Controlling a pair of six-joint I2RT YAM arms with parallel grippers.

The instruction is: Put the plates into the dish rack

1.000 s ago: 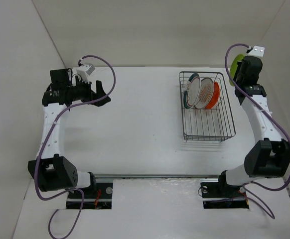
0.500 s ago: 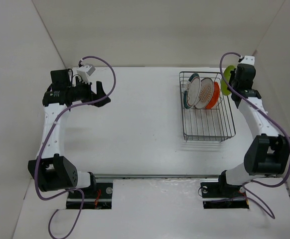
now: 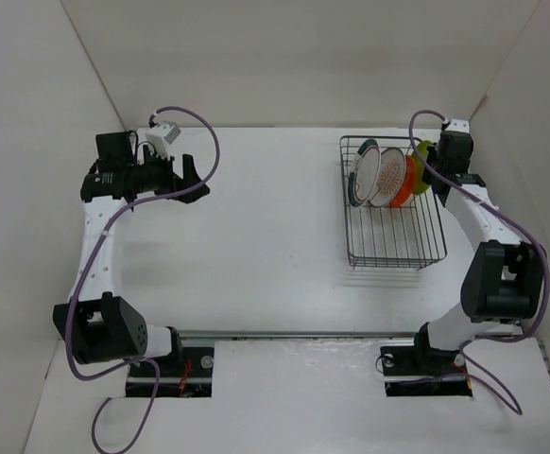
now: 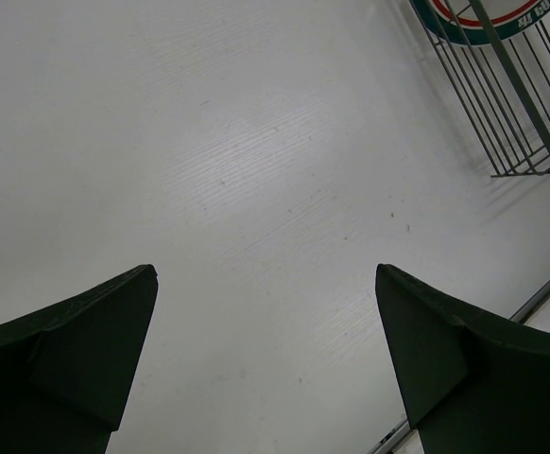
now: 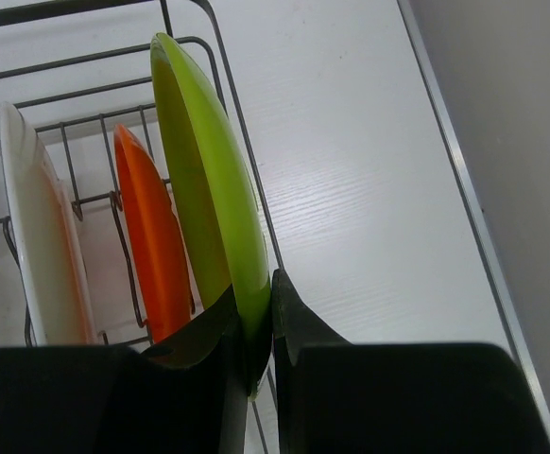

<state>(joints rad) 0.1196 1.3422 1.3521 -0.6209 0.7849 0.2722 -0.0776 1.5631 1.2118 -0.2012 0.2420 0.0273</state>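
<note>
The black wire dish rack (image 3: 396, 263) stands at the back right. In it three plates stand on edge: the green-rimmed one (image 3: 359, 175), the patterned one (image 3: 386, 177) and the orange one (image 3: 407, 183). My right gripper (image 3: 434, 166) is shut on the lime-green plate (image 3: 423, 161) and holds it upright just inside the rack's right side. In the right wrist view the lime-green plate (image 5: 204, 180) is pinched at its lower rim by that gripper (image 5: 261, 322), close beside the orange plate (image 5: 152, 246). My left gripper (image 3: 192, 180) is open and empty at the far left, above bare table (image 4: 266, 274).
White walls close the table on the left, back and right; the right wall is close to the rack. A metal rail (image 3: 294, 334) runs along the near edge. The rack's near half (image 3: 393, 236) holds no plates. The rack's corner (image 4: 502, 104) shows in the left wrist view.
My right gripper has carried the lime-green plate left and down, from beyond the rack's far right corner to inside its right side beside the orange plate. The left arm has not moved.
</note>
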